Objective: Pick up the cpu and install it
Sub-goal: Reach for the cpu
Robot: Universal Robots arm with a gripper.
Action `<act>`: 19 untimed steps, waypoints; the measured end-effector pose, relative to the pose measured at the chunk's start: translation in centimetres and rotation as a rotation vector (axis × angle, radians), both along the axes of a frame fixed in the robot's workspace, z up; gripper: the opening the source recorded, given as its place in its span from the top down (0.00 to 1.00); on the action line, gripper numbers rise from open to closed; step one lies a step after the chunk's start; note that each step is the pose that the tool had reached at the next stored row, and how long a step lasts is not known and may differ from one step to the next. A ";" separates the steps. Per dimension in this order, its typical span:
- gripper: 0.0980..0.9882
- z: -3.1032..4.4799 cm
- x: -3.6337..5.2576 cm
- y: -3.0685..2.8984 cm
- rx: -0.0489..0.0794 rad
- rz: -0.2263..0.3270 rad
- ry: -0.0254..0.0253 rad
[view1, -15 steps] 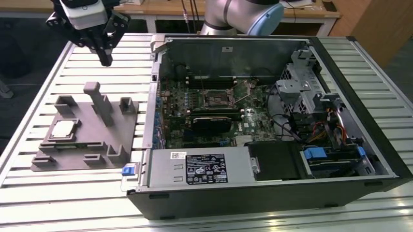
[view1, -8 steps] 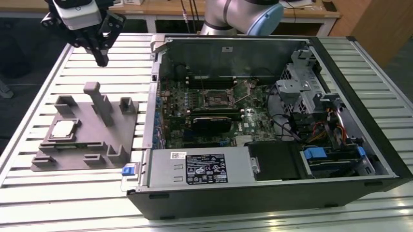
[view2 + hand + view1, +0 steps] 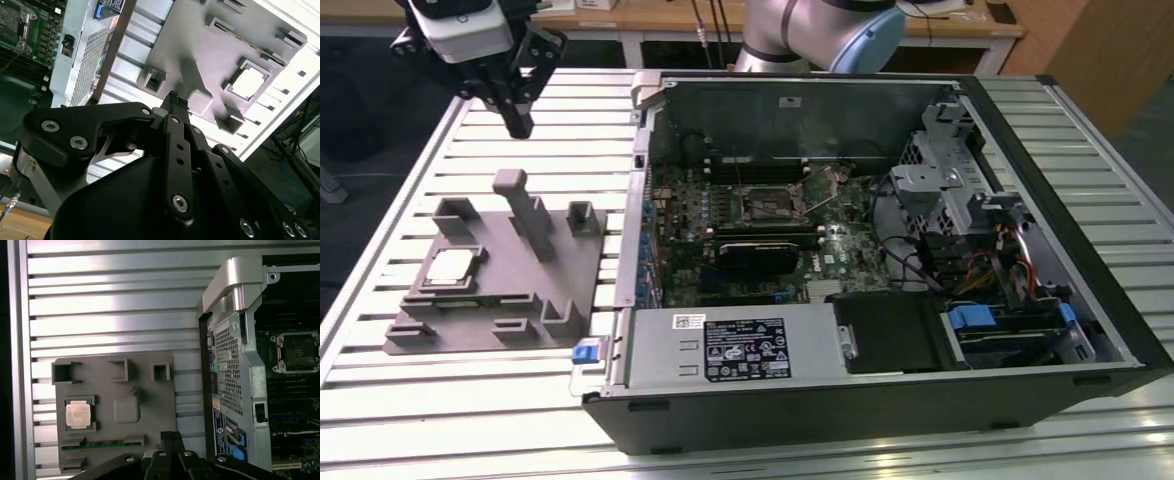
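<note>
cpu [image 3: 450, 266] lies in the grey fixture [image 3: 520, 295]; pincer [image 3: 518, 125] hangs well apart, clenched, empty.

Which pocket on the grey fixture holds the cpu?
The square pocket at the exterior view's left of the fixture: the silvery cpu lies inside it.

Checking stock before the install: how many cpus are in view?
1. The cpu lies in a recess of the grey fixture on the exterior view's left, outside the computer case. The motherboard socket looks empty.
</note>
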State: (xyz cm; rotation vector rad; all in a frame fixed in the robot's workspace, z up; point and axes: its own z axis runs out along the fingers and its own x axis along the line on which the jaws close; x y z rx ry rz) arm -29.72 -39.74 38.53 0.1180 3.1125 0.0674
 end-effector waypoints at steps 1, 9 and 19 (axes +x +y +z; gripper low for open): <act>0.99 -0.01 -0.12 0.00 0.000 0.000 0.0000; 0.99 -0.10 -1.11 0.00 0.000 0.000 0.0000; 0.99 -0.25 -2.45 0.00 0.000 0.000 0.0000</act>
